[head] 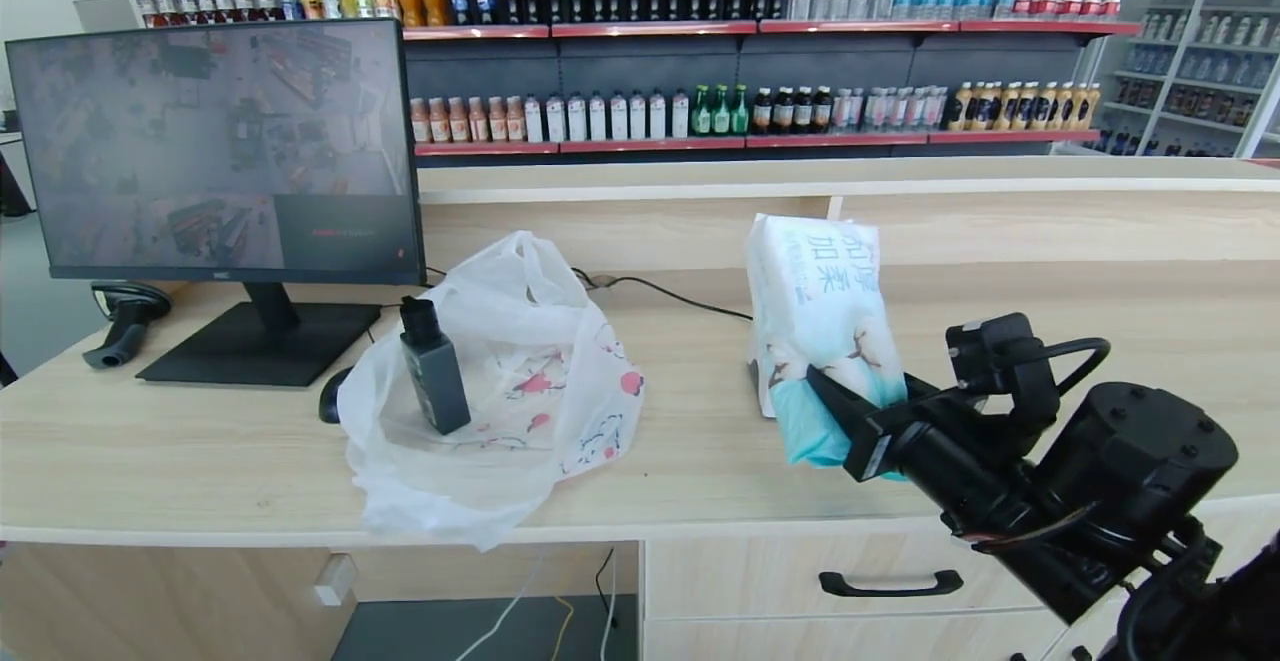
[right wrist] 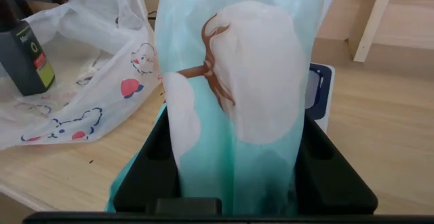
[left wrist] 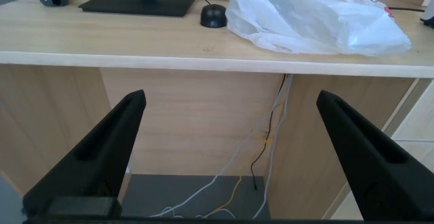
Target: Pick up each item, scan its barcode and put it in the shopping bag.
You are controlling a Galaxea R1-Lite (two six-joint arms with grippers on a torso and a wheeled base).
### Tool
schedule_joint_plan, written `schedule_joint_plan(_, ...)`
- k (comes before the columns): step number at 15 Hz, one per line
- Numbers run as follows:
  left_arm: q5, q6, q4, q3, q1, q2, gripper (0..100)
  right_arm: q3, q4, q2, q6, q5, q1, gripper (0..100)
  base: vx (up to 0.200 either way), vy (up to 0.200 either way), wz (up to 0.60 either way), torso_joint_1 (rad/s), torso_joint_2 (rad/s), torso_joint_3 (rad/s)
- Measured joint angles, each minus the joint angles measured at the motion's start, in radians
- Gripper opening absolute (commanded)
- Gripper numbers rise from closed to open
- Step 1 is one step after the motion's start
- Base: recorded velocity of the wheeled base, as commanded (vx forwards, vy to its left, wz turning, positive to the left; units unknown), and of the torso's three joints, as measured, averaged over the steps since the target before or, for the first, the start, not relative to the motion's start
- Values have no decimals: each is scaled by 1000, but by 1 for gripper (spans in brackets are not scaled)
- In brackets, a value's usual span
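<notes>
A bottle stands in the bag by the bench's front edge, so one item looks done. The tissue pack is not yet bagged. The right gripper grasps its lower end, upright over mid-bench, and the left gripper hangs spread wide just short of the front edge.

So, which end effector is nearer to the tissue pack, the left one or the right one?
Right. The right end effector is shut on the tissue pack, above the counter. The left end effector hangs open just short of the counter's front edge, away from the pack.
</notes>
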Motion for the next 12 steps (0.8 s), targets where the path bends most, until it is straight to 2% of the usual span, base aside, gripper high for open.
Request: schedule_joint_plan(12, 0, 6, -8, 0, 0, 0, 100, 8, 0, 73, 17, -6, -3, 0, 0, 0, 0, 0, 0, 0)
